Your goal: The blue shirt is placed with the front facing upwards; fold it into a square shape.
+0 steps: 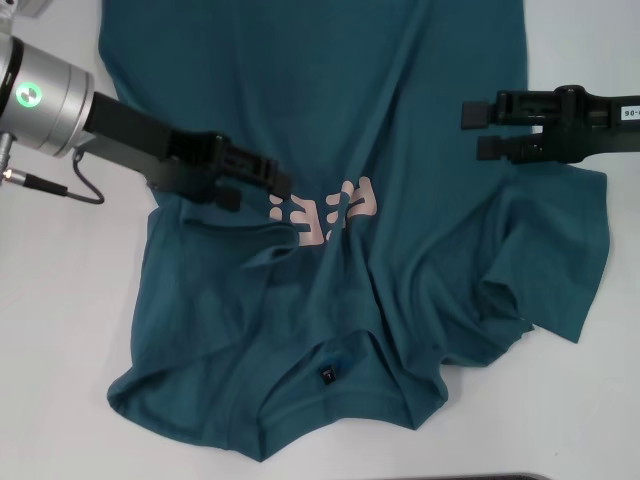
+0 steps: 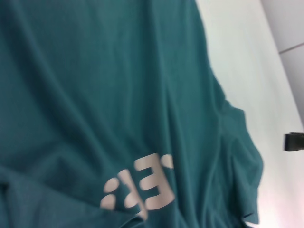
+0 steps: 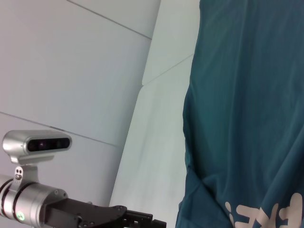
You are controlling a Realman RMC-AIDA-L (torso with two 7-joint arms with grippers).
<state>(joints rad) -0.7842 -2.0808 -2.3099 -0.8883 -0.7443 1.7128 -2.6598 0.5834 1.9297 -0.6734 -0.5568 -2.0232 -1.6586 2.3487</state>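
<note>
Here, a blue shirt [image 1: 400, 130] lay front-up across a white table [image 1: 60, 330], its collar and a small black neck tag [image 1: 327, 375] at the near edge and its hem cut off beyond the far edge of the head view. Pale pink chest lettering [image 1: 325, 212] showed mid-cloth, partly creased and covered. The left gripper [image 1: 262, 187] reached in from the left and lay over the shirt beside the lettering; whether its fingers were parted or pinched on fabric could not be made out. The right gripper [image 1: 480, 131] hovered at the shirt's right edge, its two fingers apart with nothing between them. The near sleeves were rumpled and folded.
</note>
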